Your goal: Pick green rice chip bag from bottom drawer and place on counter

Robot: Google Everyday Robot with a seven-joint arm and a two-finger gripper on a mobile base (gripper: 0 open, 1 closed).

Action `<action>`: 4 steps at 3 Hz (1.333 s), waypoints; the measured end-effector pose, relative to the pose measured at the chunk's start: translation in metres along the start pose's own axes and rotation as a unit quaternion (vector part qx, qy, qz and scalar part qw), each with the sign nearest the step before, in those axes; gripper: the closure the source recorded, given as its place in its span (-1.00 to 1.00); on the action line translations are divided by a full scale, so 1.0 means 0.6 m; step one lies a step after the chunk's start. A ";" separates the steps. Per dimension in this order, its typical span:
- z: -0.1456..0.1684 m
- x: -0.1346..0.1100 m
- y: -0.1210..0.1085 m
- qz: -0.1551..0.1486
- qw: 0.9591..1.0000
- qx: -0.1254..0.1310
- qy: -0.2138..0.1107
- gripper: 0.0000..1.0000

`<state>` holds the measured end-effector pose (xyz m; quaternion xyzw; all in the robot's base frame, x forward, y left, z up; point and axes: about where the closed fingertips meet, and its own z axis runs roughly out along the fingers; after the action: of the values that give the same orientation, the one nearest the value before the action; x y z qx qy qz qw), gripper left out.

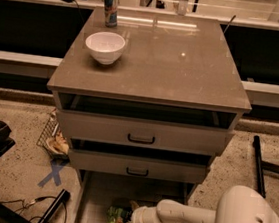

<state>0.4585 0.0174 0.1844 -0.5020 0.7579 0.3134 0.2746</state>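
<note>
The green rice chip bag (115, 218) lies crinkled on the pale floor of the bottom drawer (101, 192), which is pulled out at the bottom of the camera view. My gripper (129, 222) reaches in from the right on a white arm and sits right against the bag's right side, low in the drawer. The counter (185, 63), a glossy brown-grey slab, tops the cabinet above.
A white bowl (105, 47) and a slim can (109, 8) stand on the counter's left rear part. Two upper drawers with black handles (141, 139) are slightly open. A wire basket (54, 136) and a blue X mark (52, 174) are on the floor at left.
</note>
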 end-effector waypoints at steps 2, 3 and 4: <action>0.052 0.038 -0.012 0.004 1.000 -0.002 0.015 -0.30; 0.055 0.037 -0.008 0.004 1.000 -0.005 0.014 0.33; 0.057 0.037 -0.006 0.005 1.000 -0.006 0.014 0.79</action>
<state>0.4576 0.0290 0.1450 -0.5046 0.7621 0.3120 0.2592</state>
